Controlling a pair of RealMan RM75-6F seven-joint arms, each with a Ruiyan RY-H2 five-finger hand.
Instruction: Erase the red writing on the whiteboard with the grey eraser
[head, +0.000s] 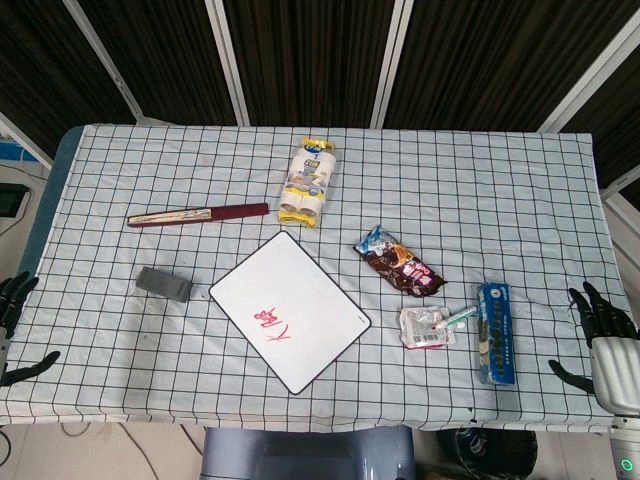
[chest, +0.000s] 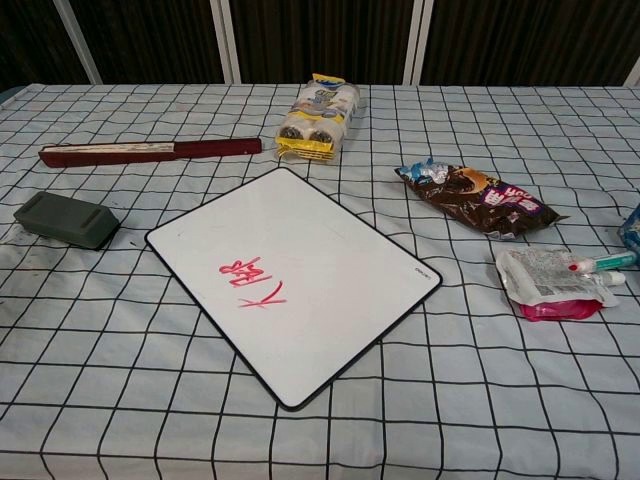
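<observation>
A white whiteboard (head: 290, 305) (chest: 300, 270) with a black rim lies turned at an angle in the middle of the table. Red writing (head: 271, 326) (chest: 249, 281) sits on its near half. The grey eraser (head: 164, 284) (chest: 66, 219) lies on the cloth just left of the board, untouched. My left hand (head: 15, 325) hangs at the table's left edge, fingers apart and empty. My right hand (head: 603, 335) is at the right edge, fingers spread, holding nothing. Neither hand shows in the chest view.
A dark red folded fan (head: 198, 214) (chest: 150, 151) lies behind the eraser. A yellow snack pack (head: 306, 183) (chest: 319, 115) stands beyond the board. A brown wrapper (head: 398, 262) (chest: 480, 198), a pink-white pouch (head: 430, 325) (chest: 555, 277) and a blue box (head: 494, 332) lie to the right.
</observation>
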